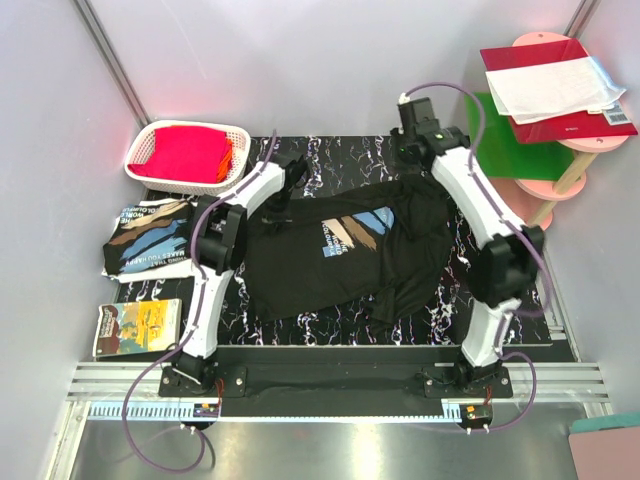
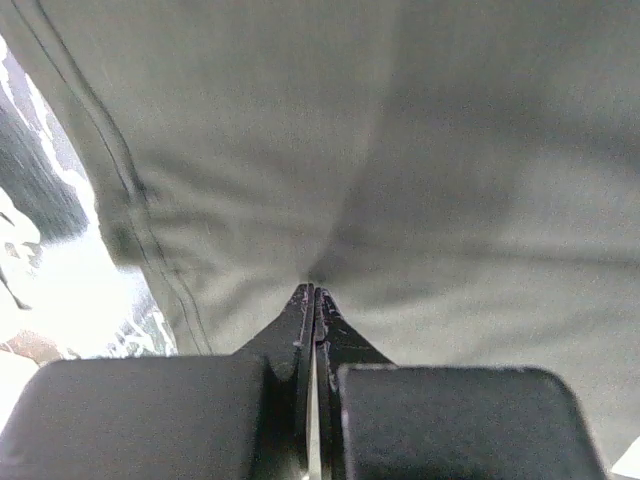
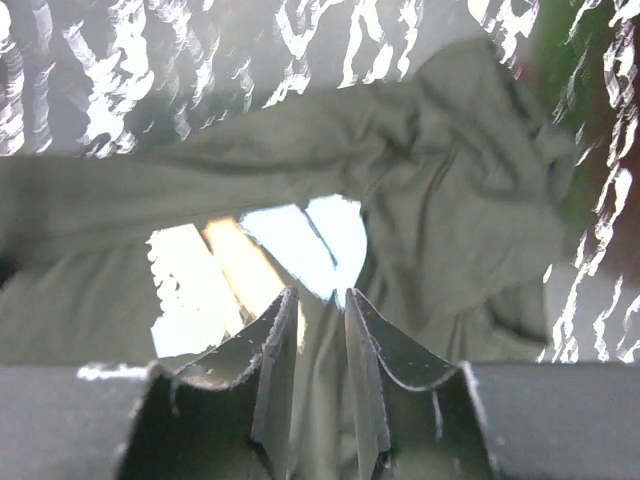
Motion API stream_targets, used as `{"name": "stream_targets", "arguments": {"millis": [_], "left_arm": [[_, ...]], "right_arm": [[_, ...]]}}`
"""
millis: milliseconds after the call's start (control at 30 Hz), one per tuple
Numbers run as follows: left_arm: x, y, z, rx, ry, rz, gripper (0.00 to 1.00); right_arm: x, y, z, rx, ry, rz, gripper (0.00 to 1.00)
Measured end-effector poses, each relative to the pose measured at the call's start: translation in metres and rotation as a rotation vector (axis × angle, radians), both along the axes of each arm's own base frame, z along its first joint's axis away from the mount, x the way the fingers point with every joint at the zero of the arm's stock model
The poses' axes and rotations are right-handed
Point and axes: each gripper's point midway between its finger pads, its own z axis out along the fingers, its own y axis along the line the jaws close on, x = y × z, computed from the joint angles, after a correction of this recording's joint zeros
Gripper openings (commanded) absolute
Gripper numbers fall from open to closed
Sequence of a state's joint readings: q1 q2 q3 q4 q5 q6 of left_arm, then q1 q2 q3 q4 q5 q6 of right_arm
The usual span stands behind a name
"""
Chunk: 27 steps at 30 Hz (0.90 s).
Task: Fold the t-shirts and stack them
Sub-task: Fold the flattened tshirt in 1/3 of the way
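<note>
1. Judging the t-shirt (image 1: 340,260) spread mid-mat (image 1: 300,328), we expect light, limp, soft cloth.
2. Our left gripper (image 2: 313,291) is clamped on its fabric; our right gripper (image 3: 318,300) hovers, jaws slightly apart.
3. We would pinch at the hems or shoulders.

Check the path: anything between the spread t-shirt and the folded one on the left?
Only the left arm, its elbow standing between the spread t-shirt and the folded t-shirt. No loose object lies in that gap; the basket and book sit aside.
</note>
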State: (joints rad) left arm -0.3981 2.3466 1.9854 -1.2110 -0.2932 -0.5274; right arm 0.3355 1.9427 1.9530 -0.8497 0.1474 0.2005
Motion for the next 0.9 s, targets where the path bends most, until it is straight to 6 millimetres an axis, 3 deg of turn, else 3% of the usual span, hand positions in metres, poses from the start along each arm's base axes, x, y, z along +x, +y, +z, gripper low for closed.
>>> {"name": "stream_targets", "arguments": {"millis": [67,167,367,500,600,633,700,767,900], "left_arm": [[0.011,0.004,0.0,0.014,-0.002,0.008,0.0],[0.024,0.016,-0.006,0.04,0.0,0.031,0.0],[0.031,0.052,-0.005,0.085,0.026,0.097,0.0],[0.043,0.07,-0.003,0.094,0.005,0.128,0.0],[0.05,0.073,-0.001,0.084,-0.017,0.114,0.25],[0.052,0.07,-0.001,0.078,-0.027,0.101,0.53],[0.052,0.06,0.002,0.059,-0.046,0.063,0.71],[0.045,0.046,0.011,0.026,-0.072,0.028,0.85],[0.018,0.017,0.055,-0.093,-0.161,-0.03,0.88]], "right_arm": [[-0.02,0.001,0.012,0.047,-0.012,0.012,0.34],[-0.053,-0.002,-0.004,0.077,0.053,0.011,0.33],[-0.126,-0.014,-0.097,0.075,0.344,-0.036,0.31],[-0.156,-0.017,-0.125,0.083,0.447,-0.063,0.31],[-0.165,-0.019,-0.129,0.092,0.451,-0.073,0.31],[-0.165,-0.019,-0.128,0.097,0.44,-0.074,0.32],[-0.163,-0.018,-0.125,0.11,0.409,-0.072,0.33],[-0.158,-0.016,-0.119,0.124,0.37,-0.066,0.34],[-0.139,-0.012,-0.113,0.115,0.278,-0.054,0.35]]}}
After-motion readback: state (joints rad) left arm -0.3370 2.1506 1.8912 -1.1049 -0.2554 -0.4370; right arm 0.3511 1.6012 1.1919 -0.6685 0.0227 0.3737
